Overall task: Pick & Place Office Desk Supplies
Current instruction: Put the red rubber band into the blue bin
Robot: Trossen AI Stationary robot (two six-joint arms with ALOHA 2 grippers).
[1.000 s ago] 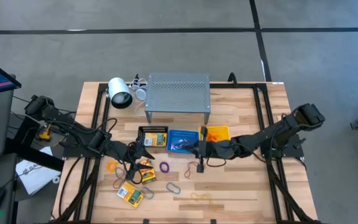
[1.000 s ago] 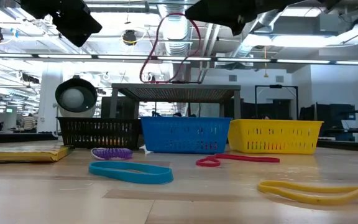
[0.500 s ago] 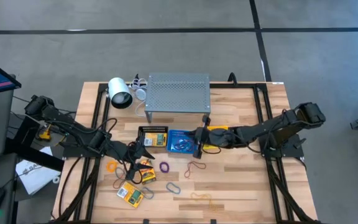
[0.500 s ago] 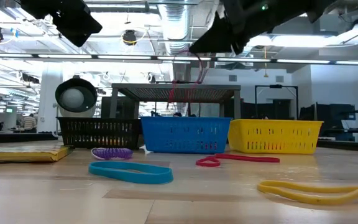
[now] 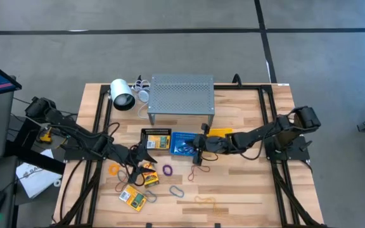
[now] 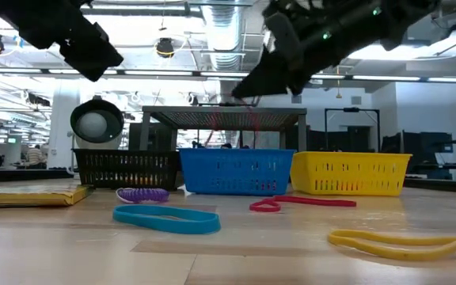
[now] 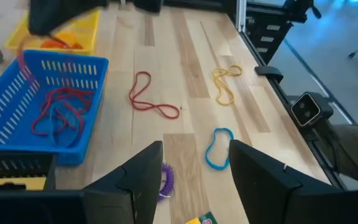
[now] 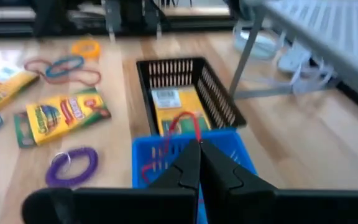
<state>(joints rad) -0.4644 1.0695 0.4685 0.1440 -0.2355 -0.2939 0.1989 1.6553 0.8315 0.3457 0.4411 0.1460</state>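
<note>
since a second ago the right gripper has come down lower over the blue basket, carrying a red band with it; the left arm has barely shifted. right now the right gripper's fingers are pressing together on that red band, which is dangling in a loop above the blue basket in the low view, and in the right wrist view the same loop is hanging from the closed fingertips over the basket's rim. more red bands are already lying inside the blue basket. the left gripper is hovering over the table in front of the black basket, its fingers spread with nothing between them. a crayon pack is lying flat on the wood near a purple coil loop, and another yellow pack is sitting in the black basket. loose on the table in front of the baskets are lying a red band, a yellow band and a blue band, each apart from the others. the yellow basket is standing just beside the blue one, with something orange in it. behind the baskets are standing a grey metal shelf and a white lamp.
</note>
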